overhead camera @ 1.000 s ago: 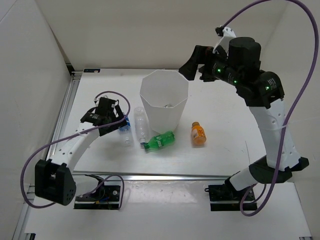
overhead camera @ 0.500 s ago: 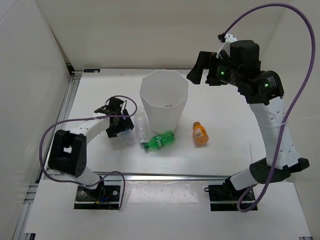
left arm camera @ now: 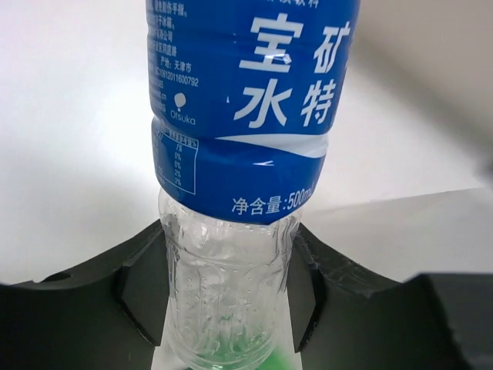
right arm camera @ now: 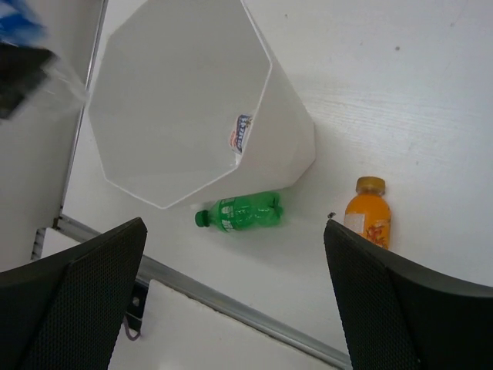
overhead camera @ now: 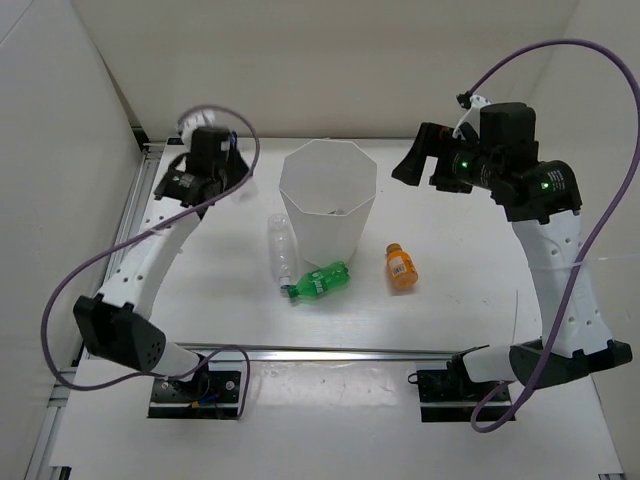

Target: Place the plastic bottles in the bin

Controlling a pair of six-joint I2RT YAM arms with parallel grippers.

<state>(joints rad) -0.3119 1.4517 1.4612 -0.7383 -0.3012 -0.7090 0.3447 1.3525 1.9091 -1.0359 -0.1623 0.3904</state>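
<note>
My left gripper (left arm camera: pixel 223 287) is shut on the clear lower part of a blue-labelled plastic bottle (left arm camera: pixel 246 116). It is held up in the air to the left of the bin (overhead camera: pixel 328 205), where the left gripper (overhead camera: pixel 207 170) hovers. The bin is white, faceted and upright, and a labelled bottle (right arm camera: pixel 243 132) lies inside it. On the table lie a clear bottle (overhead camera: pixel 283 250), a green bottle (overhead camera: pixel 318 282) and an orange bottle (overhead camera: pixel 398 267). My right gripper (overhead camera: pixel 415 160) hangs open and empty above and to the right of the bin.
A metal rail (overhead camera: pixel 330 352) runs along the near edge of the table and another (overhead camera: pixel 135 215) along the left side. White walls close in the back and both sides. The green bottle (right arm camera: pixel 240 212) lies against the foot of the bin (right arm camera: pixel 185 100).
My left gripper closed on the blue-labelled bottle beside the clear one and lifted it up and back, to the left of the bin. The right arm drifted slightly right.
</note>
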